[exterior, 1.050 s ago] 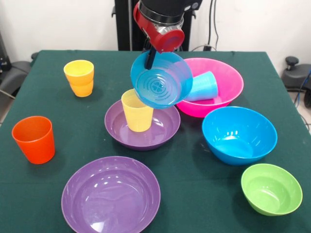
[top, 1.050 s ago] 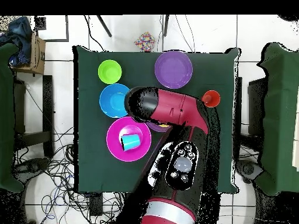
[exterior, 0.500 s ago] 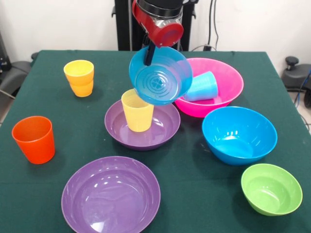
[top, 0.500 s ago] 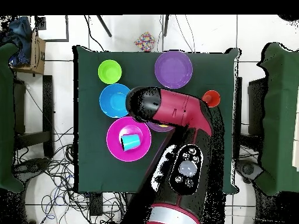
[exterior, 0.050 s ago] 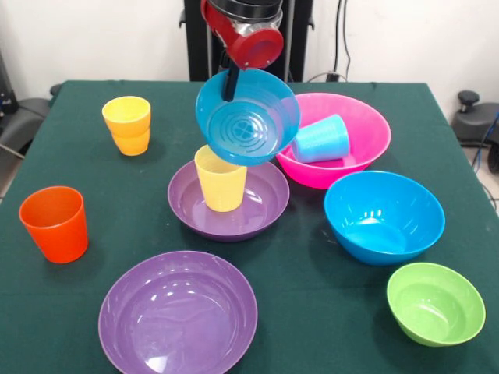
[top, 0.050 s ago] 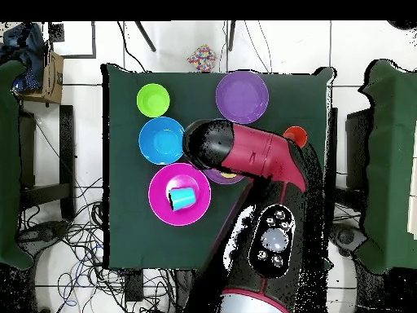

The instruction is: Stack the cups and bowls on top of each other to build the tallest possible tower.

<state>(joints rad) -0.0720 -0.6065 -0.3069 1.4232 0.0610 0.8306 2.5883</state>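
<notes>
Above the ribbed pale-yellow plastic cup (exterior, 0.050 s ago: pixel 221 187), gripper (exterior, 0.050 s ago: pixel 229 84) pinches small blue plastic bowl (exterior, 0.050 s ago: pixel 248 117) by its rim, tilted. Risk: bowl lands skewed, slides off, topples cup.

**A:** Where is there room to pass?

**B:** The green surface (exterior, 0.050 s ago: pixel 78 101) is bare along its far edge and its left side between the stacked amber-yellow cups (exterior, 0.050 s ago: pixel 127 125) and the orange cup (exterior, 0.050 s ago: pixel 53 223).

**A:** And the middle?

**B:** Crowded. The small blue bowl (exterior, 0.050 s ago: pixel 248 117) hangs tilted from the claw (exterior, 0.050 s ago: pixel 229 81), right above the pale yellow cup (exterior, 0.050 s ago: pixel 221 178) standing in the purple bowl (exterior, 0.050 s ago: pixel 228 199). The pink bowl (exterior, 0.050 s ago: pixel 343 140) sits just beside, with the big blue bowl (exterior, 0.050 s ago: pixel 383 216) close in front.

**A:** Nearer the front?

**B:** The second purple bowl (exterior, 0.050 s ago: pixel 178 314) and the green bowl (exterior, 0.050 s ago: pixel 435 303) stand well apart, with bare cloth between them.
</notes>
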